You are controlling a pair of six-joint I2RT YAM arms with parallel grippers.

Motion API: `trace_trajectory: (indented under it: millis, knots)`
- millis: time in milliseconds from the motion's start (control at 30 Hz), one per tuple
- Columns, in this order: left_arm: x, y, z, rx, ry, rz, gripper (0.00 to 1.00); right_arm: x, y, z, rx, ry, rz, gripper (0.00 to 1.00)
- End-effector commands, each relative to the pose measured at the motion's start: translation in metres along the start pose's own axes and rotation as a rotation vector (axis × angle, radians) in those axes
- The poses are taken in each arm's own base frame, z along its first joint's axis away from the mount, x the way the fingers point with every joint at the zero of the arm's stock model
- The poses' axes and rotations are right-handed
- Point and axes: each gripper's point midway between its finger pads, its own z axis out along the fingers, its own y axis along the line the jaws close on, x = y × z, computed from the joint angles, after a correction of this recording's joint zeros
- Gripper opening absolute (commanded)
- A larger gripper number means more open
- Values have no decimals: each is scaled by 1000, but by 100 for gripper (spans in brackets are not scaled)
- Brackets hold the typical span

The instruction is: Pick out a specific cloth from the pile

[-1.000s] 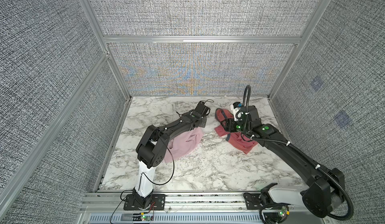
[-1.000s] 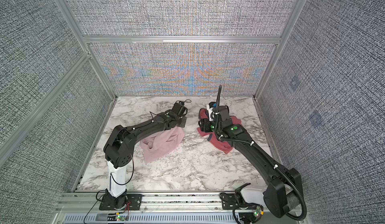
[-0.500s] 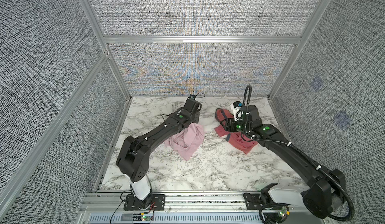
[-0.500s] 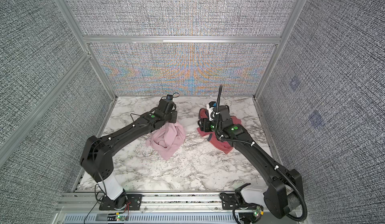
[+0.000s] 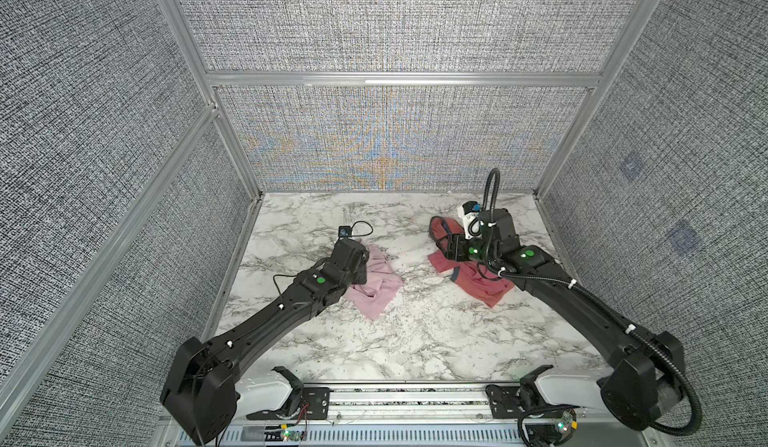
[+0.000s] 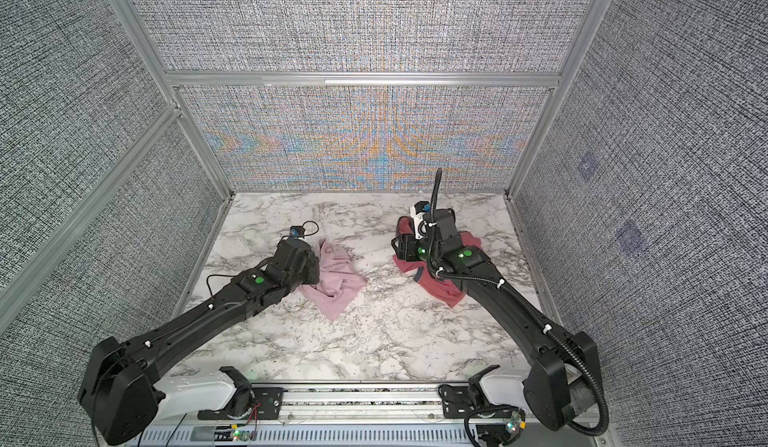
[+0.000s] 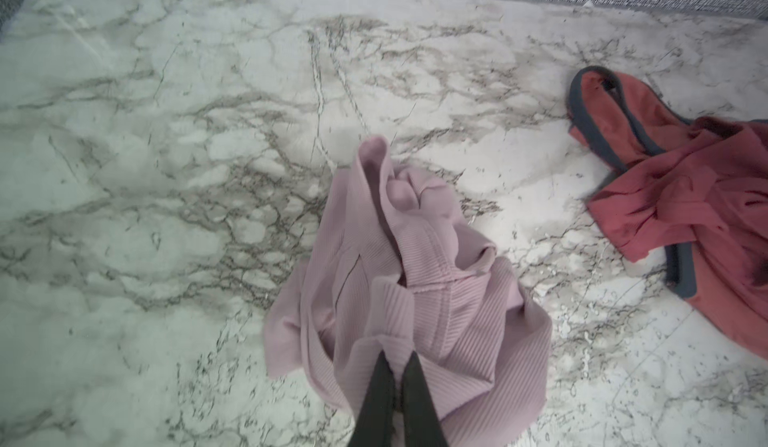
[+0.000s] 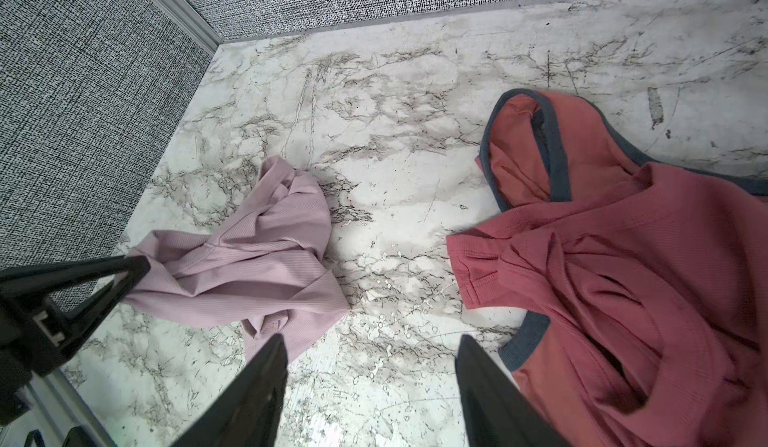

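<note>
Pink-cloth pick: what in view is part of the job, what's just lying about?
Job: pale pink cloth, lying apart from the other fabric; left gripper, jaws shut on it.
Lying about: coral-red garment with grey-blue trim; right gripper, jaws open, empty; marble tabletop.

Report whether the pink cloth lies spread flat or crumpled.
Crumpled: the pink cloth sits bunched in folds on the marble table, one edge pinched in the shut left gripper, apart from the red garment.
</note>
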Motion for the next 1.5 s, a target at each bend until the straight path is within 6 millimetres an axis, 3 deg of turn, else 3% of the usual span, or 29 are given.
trace_trajectory:
  millis: [0,400,733,1033,1133,1200,1333,1467]
  knots:
    - [22,7,-2,1,53,-32,0,-3,4,2,-24,-18,22,66]
    - [104,15,24,-9,309,-109,0,-2,4,3,-26,-13,24,66]
    - [135,14,50,6,344,-146,0,0,4,5,-29,-7,26,66]
    - [139,17,63,-19,336,-154,0,-3,6,3,-30,-12,24,66]
    - [137,22,57,-42,329,-157,34,-3,5,1,-25,-15,23,66]
    - [133,26,51,-58,313,-174,46,-2,4,1,-21,-17,24,66]
    - [117,31,31,-61,259,-202,47,-3,4,1,-23,-25,29,66]
    - [86,25,9,-9,167,-187,47,-5,5,2,-27,-32,29,66]
